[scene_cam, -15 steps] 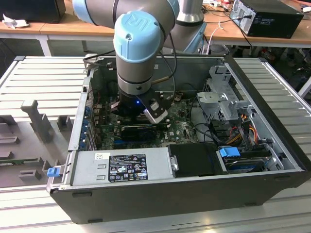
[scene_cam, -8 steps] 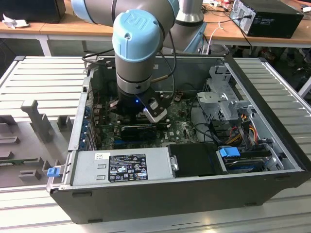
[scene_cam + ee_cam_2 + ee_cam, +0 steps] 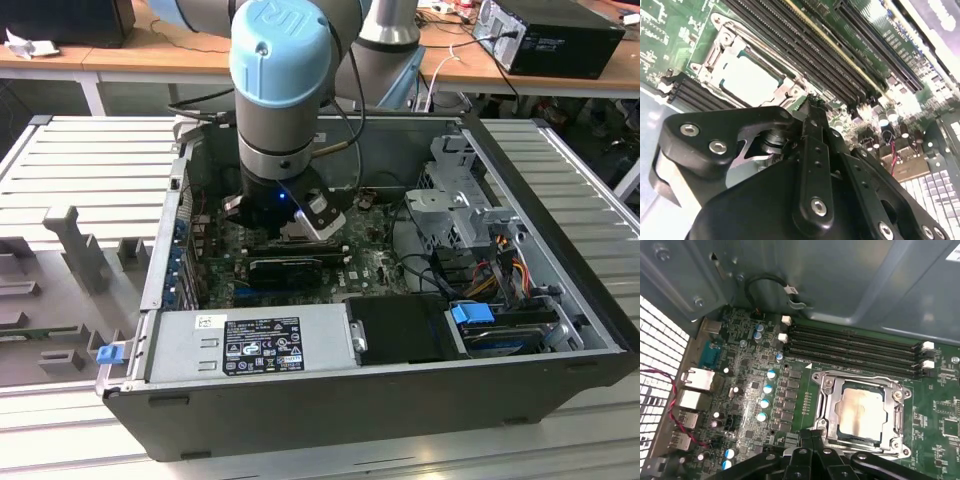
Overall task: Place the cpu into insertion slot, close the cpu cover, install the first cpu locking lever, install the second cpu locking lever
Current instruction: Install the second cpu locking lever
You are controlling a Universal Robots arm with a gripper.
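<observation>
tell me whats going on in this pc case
A robot arm reaches down into an open computer case, its gripper hovering just above the motherboard beside the socket. The cpu already sits in the socket with the metal cover frame around it. The gripper looks shut and holds nothing.

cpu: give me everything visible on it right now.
The cpu is a flat square chip with a silver-grey, slightly reflective metal top. It lies level in the slot on the green motherboard, beside the long black memory slots. The metal cover frame sits around its top, overlapping the edges. It also shows in the second wrist view. The tool hangs just off the socket, not touching the chip.
</observation>
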